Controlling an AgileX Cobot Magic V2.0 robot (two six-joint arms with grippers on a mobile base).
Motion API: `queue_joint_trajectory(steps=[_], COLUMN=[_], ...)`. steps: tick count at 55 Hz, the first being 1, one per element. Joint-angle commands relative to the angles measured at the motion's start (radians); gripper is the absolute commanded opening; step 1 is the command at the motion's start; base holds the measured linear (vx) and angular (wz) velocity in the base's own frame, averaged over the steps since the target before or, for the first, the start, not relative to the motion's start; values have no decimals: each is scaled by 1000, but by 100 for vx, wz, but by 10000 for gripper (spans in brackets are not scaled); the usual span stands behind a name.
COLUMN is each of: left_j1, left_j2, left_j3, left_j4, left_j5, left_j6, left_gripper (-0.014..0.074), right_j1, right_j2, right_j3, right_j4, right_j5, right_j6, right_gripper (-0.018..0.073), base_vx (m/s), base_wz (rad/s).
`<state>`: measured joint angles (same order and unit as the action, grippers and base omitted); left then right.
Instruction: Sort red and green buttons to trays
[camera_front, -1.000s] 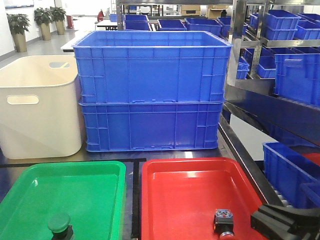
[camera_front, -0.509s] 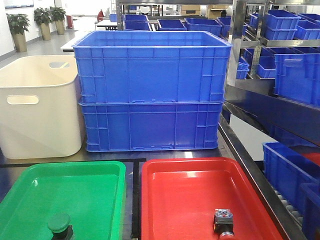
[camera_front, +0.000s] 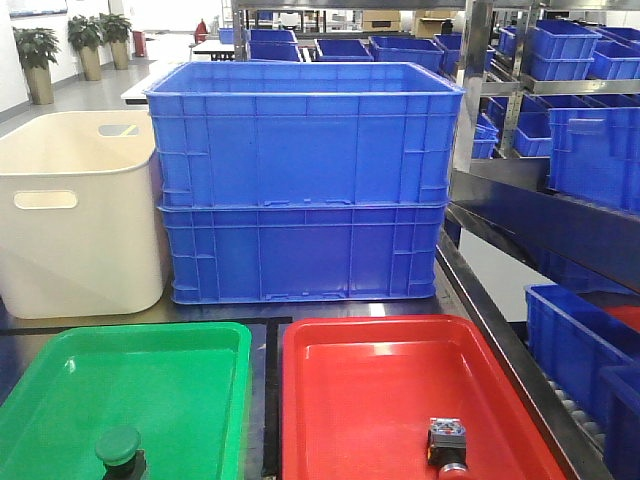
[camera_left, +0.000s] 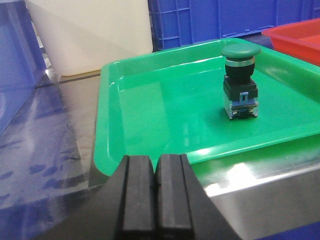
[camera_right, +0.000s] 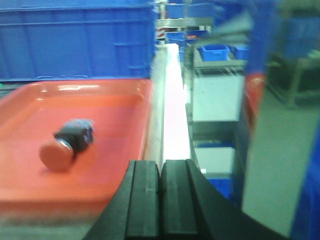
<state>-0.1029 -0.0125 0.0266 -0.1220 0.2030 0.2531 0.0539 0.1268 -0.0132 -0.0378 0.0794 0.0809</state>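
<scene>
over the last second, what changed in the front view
The dark arm at the lower right has gone from the front view. The green button stays upright in the green tray; the red button stays in the red tray.

My front camera looks forward and down over both trays toward the blue crates (camera_front: 305, 180). Each wrist camera sits low behind its tool, close up: left shares the green tray (camera_left: 150, 115), right the red tray (camera_right: 100, 130).
</scene>
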Motion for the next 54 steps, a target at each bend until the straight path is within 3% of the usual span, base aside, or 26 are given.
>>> queue_joint_trajectory(steps=[1, 54], left_j1=[3, 3], left_j2=[-3, -3], left_j3=[-31, -31], left_j4=[-3, -4], left_j5=[-76, -76], left_j6=[0, 0], left_gripper=[-4, -4], right_j1=[-23, -33], right_j2=[-98, -149], right_j3=[25, 57], right_j4=[-20, -16], right_j5=[-64, -43], right_j6=[47, 47], right_gripper=[-9, -9], base_vx=[0, 0], base_wz=[0, 0])
